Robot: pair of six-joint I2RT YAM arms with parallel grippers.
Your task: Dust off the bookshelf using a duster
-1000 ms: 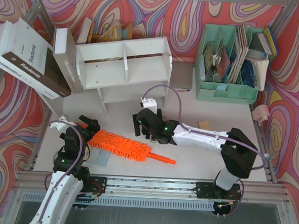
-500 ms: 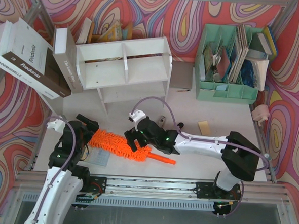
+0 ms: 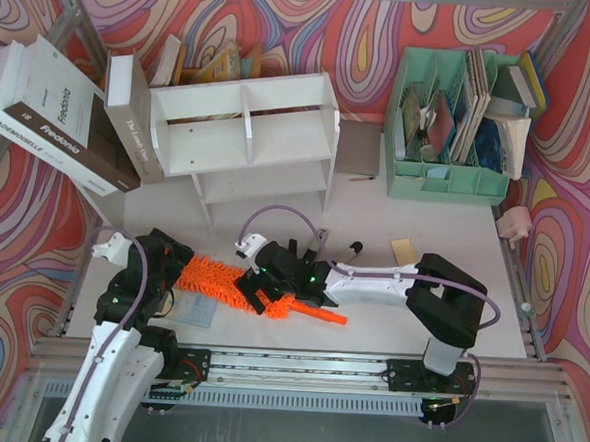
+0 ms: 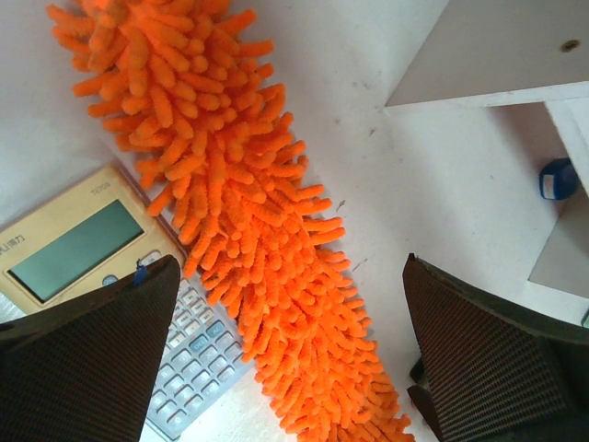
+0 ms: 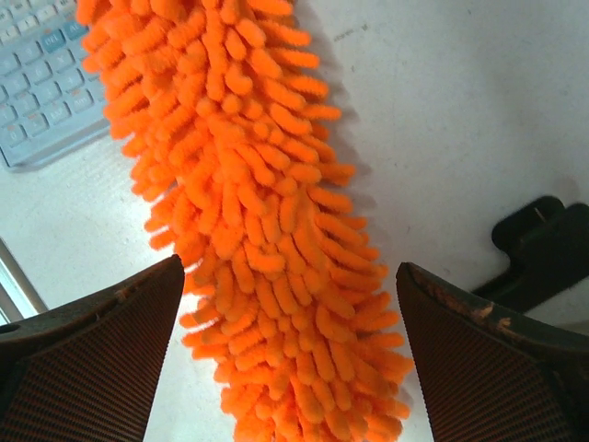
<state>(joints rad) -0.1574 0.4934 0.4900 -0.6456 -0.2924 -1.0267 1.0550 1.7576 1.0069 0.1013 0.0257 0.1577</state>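
The orange fluffy duster (image 3: 236,286) lies on the table in front of the white bookshelf (image 3: 242,138), its thin handle (image 3: 321,314) pointing right. My right gripper (image 3: 262,285) is open and straddles the duster's fluffy part near the handle end; in the right wrist view the duster (image 5: 248,221) lies between the fingers of that gripper (image 5: 290,267). My left gripper (image 3: 170,260) is open at the duster's left end; in the left wrist view the duster (image 4: 248,230) runs between the fingers of that gripper (image 4: 290,267). Neither gripper holds it.
A calculator (image 3: 194,311) lies partly under the duster's left part, and shows in the left wrist view (image 4: 101,276). Books (image 3: 51,116) lean left of the shelf. A mint-green organiser (image 3: 451,120) stands at the back right. A marker pen (image 3: 351,251) and a tan card (image 3: 405,252) lie to the right.
My right arm has swung left and forward from the shelf front to over the duster, jaws open. My left gripper has shifted slightly near the duster's left end.
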